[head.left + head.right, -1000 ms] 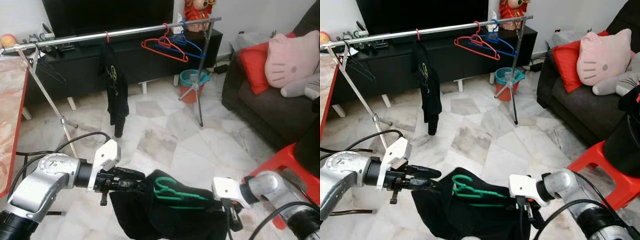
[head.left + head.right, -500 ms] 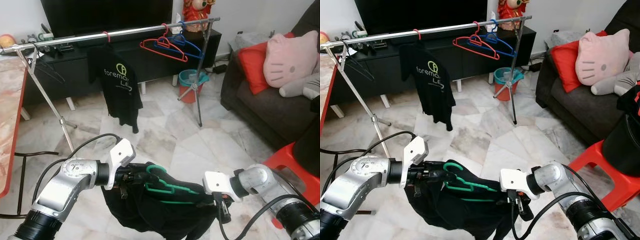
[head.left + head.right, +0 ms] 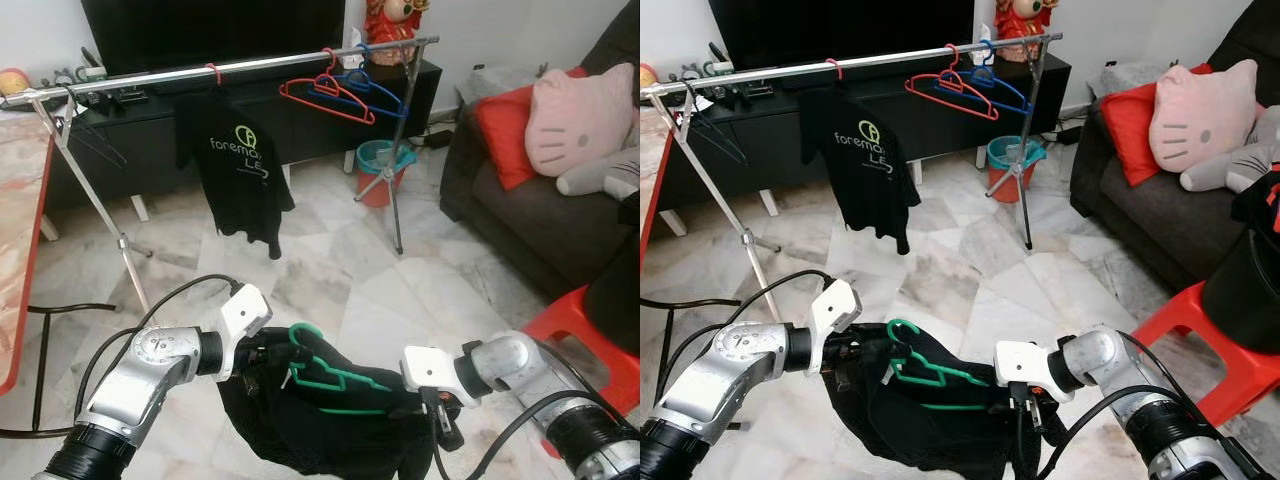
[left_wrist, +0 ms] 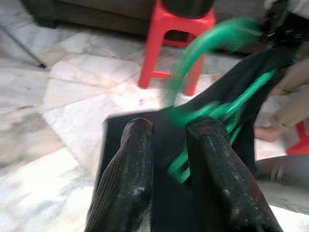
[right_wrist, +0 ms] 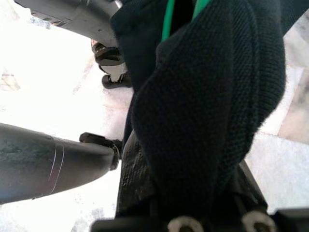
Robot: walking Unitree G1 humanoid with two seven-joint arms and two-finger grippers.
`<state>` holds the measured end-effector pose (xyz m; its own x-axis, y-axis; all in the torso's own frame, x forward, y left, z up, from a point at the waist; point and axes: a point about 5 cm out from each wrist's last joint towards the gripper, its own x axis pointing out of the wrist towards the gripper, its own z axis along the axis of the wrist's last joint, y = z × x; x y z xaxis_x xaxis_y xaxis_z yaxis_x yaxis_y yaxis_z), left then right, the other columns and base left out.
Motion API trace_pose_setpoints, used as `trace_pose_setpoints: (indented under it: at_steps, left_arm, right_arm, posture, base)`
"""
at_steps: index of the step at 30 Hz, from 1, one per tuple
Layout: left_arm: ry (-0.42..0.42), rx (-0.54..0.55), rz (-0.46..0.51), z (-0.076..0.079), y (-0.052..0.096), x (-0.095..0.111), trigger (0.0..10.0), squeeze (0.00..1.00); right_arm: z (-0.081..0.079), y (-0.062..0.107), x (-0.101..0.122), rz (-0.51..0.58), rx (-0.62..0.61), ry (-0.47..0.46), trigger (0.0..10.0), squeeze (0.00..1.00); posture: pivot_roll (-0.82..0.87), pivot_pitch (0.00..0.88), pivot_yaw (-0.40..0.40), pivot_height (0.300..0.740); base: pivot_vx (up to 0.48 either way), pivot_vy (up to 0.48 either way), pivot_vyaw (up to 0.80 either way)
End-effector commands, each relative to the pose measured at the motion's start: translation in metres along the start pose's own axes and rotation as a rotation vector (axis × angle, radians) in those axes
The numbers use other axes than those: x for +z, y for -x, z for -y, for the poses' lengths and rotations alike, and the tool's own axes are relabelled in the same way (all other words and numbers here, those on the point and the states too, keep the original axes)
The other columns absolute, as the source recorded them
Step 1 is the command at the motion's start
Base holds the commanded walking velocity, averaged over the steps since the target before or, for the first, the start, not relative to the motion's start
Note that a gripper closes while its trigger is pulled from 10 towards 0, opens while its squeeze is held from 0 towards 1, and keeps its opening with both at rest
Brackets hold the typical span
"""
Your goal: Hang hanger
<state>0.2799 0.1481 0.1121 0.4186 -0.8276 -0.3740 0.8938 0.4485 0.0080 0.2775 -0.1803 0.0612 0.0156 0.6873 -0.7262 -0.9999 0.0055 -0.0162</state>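
Between both grippers, green hanger (image 3: 330, 375) apparently further left, black shirt (image 3: 243, 178) more bunched

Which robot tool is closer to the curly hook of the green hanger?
Left. The left tool is right beside the green hanger's hook, its fingers open by the black garment there. The right tool grips the cloth at the hanger's far end, away from the hook.

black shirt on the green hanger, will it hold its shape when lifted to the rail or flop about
Probably floppy: the black shirt sags in loose folds between the left gripper and right gripper. The green hanger looks stiff, so it should carry the shoulders. The fabric seems light, likely to swing.
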Motion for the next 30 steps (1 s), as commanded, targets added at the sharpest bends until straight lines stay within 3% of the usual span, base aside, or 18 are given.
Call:
trace_pose_setpoints:
  at_steps: [1,8,13,30]
  left_arm:
    - [0.000,0.063,-0.040,-0.010,0.012,-0.006,10.0,0.00]
    - [0.031,-0.022,0.001,-0.005,0.030,0.000,10.0,0.00]
    - [0.026,-0.066,-0.052,-0.002,0.038,-0.005,10.0,0.00]
    - [0.062,-0.212,-0.013,0.020,0.012,0.000,10.0,0.00]
  right_arm:
    - [0.006,0.005,0.007,0.013,-0.017,0.044,0.0,0.00]
    - [0.003,0.000,-0.002,-0.009,-0.033,0.017,0.0,0.00]
    - [0.004,0.000,-0.005,-0.011,-0.053,0.010,0.0,0.00]
    - [0.012,-0.004,0.006,0.000,-0.059,0.046,0.0,0.00]
  posture:
    - [0.07,0.000,-0.047,0.740]
    - [0.08,0.000,-0.052,0.740]
    - [0.08,0.000,-0.054,0.740]
    - [0.08,0.000,-0.066,0.740]
  base:
    - [0.000,0.000,0.00]
    - [0.000,0.000,0.00]
    - [0.000,0.000,0.00]
    - [0.000,0.000,0.00]
